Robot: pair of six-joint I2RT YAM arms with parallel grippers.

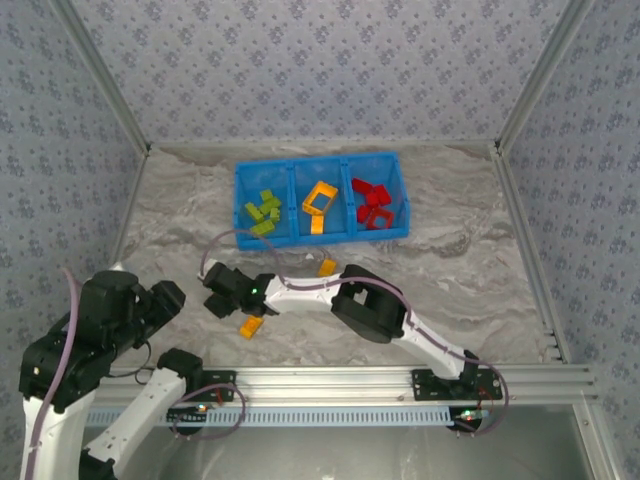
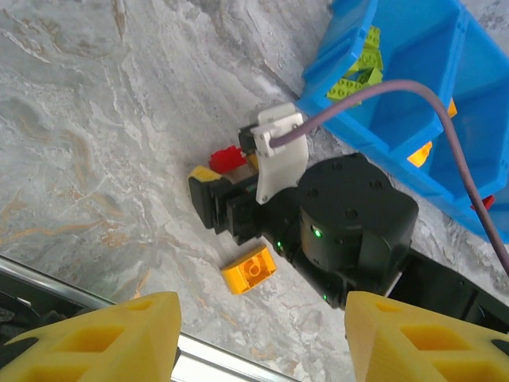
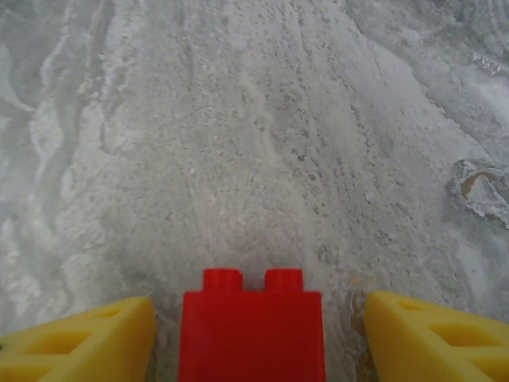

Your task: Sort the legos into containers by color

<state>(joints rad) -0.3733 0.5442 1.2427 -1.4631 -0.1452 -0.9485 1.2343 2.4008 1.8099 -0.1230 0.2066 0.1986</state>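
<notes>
Nearest you, your left hand (image 2: 262,318) hangs by the near rail with its fingers apart and nothing between them, looking across at the work. The move belongs to your right hand (image 1: 215,298), which reaches over the left part of the tabletop (image 1: 450,250) and is the one at the red brick (image 3: 253,338). In the right wrist view that brick lies dead centre between the fingers (image 3: 87,342), its two studs pointing straight ahead along the hand's reach and its flat sides facing the pads. A bare gap shows on each side, so the hand is apart, not clamped. I judge a straight close should take it, with no turn of the wrist. An orange brick (image 1: 250,327) lies just beside the hand on its near side, and another orange brick (image 1: 327,267) lies further on toward the bin (image 1: 240,205). The red compartment (image 1: 403,200) is the bin's right end — far and to the right of the hand, past the green and orange ones.
</notes>
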